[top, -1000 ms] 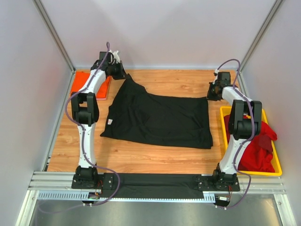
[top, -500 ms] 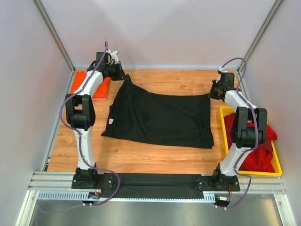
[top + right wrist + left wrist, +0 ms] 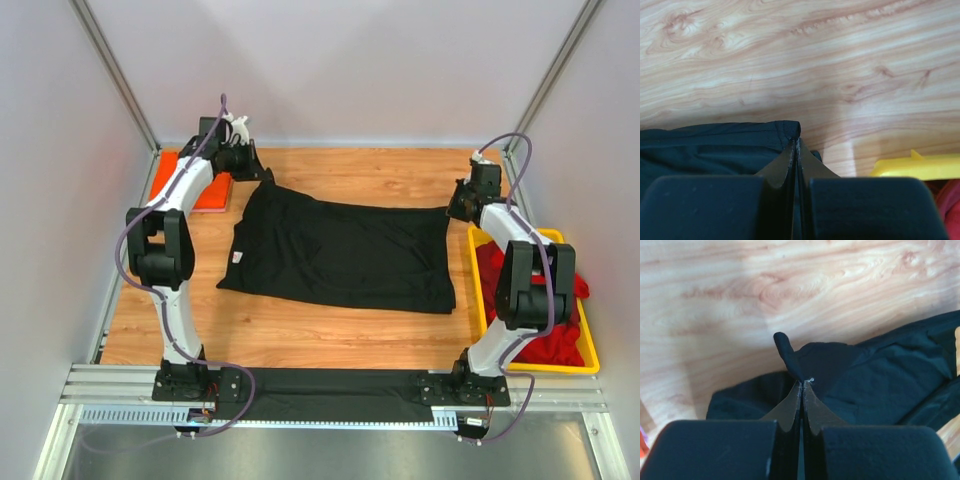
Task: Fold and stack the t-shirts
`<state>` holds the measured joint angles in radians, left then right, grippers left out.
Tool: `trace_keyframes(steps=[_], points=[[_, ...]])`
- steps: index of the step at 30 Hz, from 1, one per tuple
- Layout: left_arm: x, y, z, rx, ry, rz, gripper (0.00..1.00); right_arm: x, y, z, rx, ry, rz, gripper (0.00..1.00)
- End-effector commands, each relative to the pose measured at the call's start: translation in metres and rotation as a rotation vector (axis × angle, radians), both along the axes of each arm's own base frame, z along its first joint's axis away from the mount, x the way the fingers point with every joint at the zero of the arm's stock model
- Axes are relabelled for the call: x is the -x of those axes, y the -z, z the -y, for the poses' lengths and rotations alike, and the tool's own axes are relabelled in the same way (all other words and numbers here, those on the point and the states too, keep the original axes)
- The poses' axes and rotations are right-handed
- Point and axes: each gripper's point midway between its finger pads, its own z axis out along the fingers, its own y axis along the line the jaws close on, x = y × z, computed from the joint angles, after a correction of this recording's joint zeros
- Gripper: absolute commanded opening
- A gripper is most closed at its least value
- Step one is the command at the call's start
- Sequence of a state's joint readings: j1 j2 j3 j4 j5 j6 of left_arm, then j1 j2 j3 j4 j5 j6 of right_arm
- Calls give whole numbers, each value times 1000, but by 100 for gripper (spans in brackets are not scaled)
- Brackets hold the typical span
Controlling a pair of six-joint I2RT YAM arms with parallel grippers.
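Black shirt [image 3: 340,255] lies spread across the middle of the table [image 3: 330,345]. It is laid out as a wide, fairly smooth slab with a small white label [image 3: 235,258] at its left edge. Both arms rise from their bases at the near edge, bend at the elbow and stretch to the far side, one along each side of the cloth. To the right, red shirts [image 3: 560,340] are heaped in the yellow tray [image 3: 591,352], beside the right arm.

The right gripper [image 3: 453,206] sits low at the shirt's far right corner. In its wrist view the fingers are pressed together with the hemmed corner pinched at their tips. The cloth trails off to the left, and the tray's edge is just to the right.

The left gripper [image 3: 262,172] is at the far left corner, which is drawn up into a peak toward it. Its fingers are likewise clamped tight on a puckered nub of black cloth, with folds of the shirt falling away behind. Farthest left, the orange shirt [image 3: 172,176] lies folded in the table's far corner, partly under the left arm.
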<state>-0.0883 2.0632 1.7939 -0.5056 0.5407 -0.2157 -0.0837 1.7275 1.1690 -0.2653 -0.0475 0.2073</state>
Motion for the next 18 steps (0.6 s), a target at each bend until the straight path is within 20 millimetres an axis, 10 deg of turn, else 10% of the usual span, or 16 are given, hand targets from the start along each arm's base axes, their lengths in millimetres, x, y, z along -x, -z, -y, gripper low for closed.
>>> trace_keyframes(steps=[1,18], points=[[14,-29,-4,-14,29,73,0,2,-22,8,11,61,64,0],[88,14,-4,-108,46,-108,0,72,-11,7,-1,129,43,0]])
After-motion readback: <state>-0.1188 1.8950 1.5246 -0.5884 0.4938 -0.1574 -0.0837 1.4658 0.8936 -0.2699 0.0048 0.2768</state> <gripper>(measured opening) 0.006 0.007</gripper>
